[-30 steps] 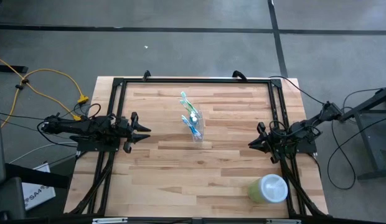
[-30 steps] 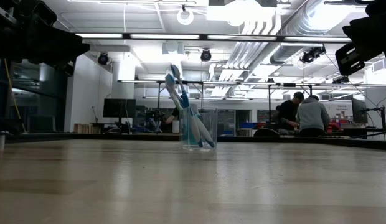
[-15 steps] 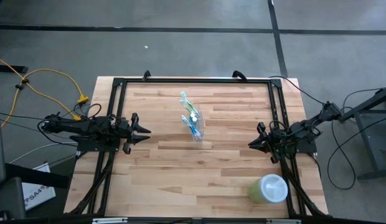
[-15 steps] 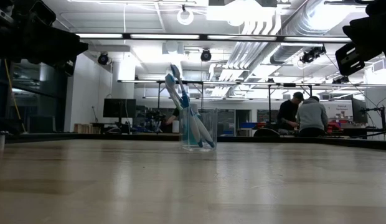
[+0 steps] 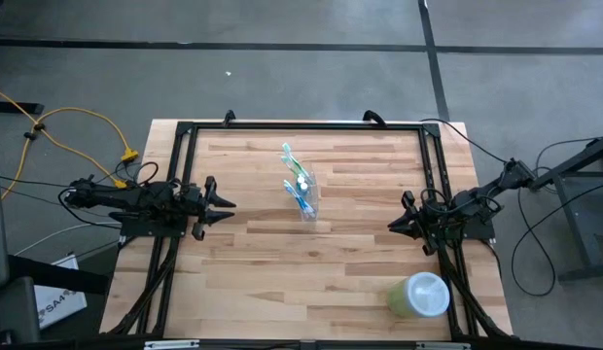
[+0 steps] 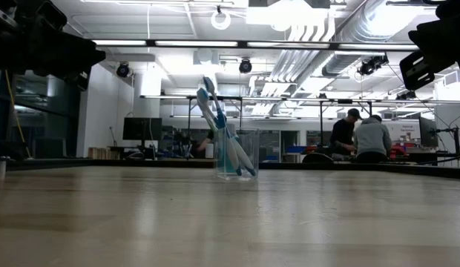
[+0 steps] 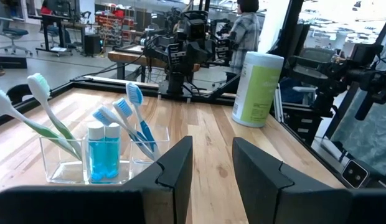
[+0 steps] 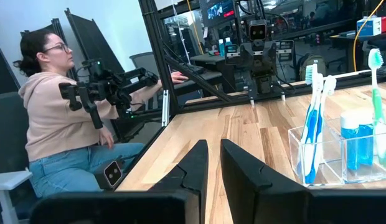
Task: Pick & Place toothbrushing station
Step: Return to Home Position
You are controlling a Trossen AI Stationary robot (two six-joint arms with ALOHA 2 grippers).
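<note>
The clear cup (image 8: 330, 167) runs past the right wrist view's edge, its far end unseen.

You have one clear cup (image 7: 56, 174), two green toothbrushes (image 7: 47, 106), three blue toothbrushes (image 7: 138, 118), two tubes (image 7: 96, 155) and one green container (image 7: 256, 90).

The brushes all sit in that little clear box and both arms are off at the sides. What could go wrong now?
The toothbrushes lean far out over the clear box's rim. It looks top-heavy, so a bump to the table might tip it.
The pale green container stands close to the right arm, near the table's corner. A swing of that arm might knock it off.
</note>
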